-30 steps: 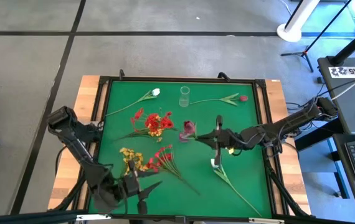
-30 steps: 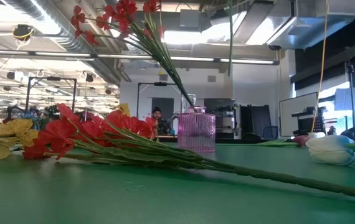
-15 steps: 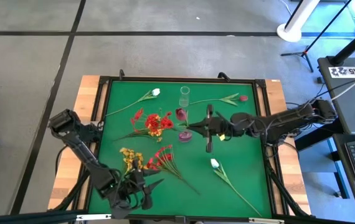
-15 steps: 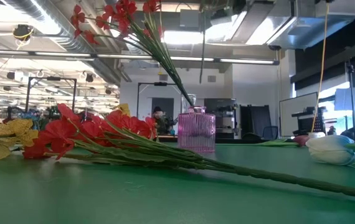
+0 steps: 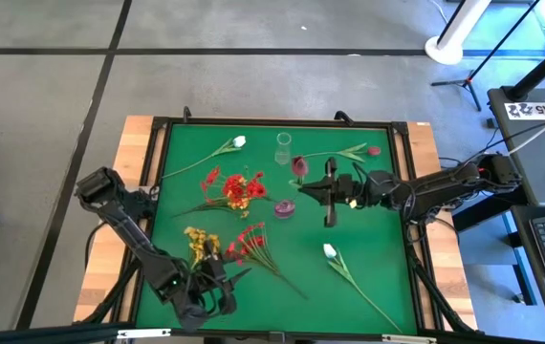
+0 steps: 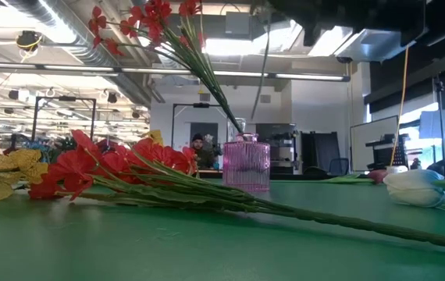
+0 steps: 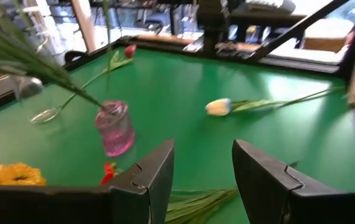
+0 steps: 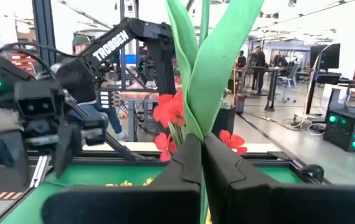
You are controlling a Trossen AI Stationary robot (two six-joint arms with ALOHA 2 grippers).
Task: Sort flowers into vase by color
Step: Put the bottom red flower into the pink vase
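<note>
My right gripper (image 5: 307, 187) hangs over the table's middle, shut on a dark red tulip whose bud (image 5: 299, 164) shows beside it. That spot lies between the pink vase (image 5: 284, 206) and the clear vase (image 5: 283, 146). Red flowers (image 5: 234, 186) stand in the pink vase and lean toward the table's left. Near the front edge my left gripper (image 5: 232, 282) stands open, touching nothing. Just beyond it, a yellow flower (image 5: 199, 241) and a red flower (image 5: 249, 241) lie flat on the green mat. My right gripper pinches the tulip's green stem and leaves (image 8: 197, 127) between its two shut fingers. The fingers come about level from the table's right and lie across the stem. The tulip is lifted clear; the leaves rise above the fingers and the thin stem (image 6: 264, 62) hangs below them.
A white tulip (image 5: 330, 250) lies at the near right, its stem running toward the near right corner. Another white tulip (image 5: 239, 141) lies at the far left and a dark red tulip (image 5: 373, 150) at the far right. A raised black frame (image 5: 406, 191) borders the mat.
My right gripper has carried the dark red tulip from above the pink vase toward the table's far edge; the tulip stays clear of the table. My left gripper has sunk a little and turned at the near edge, still open.
</note>
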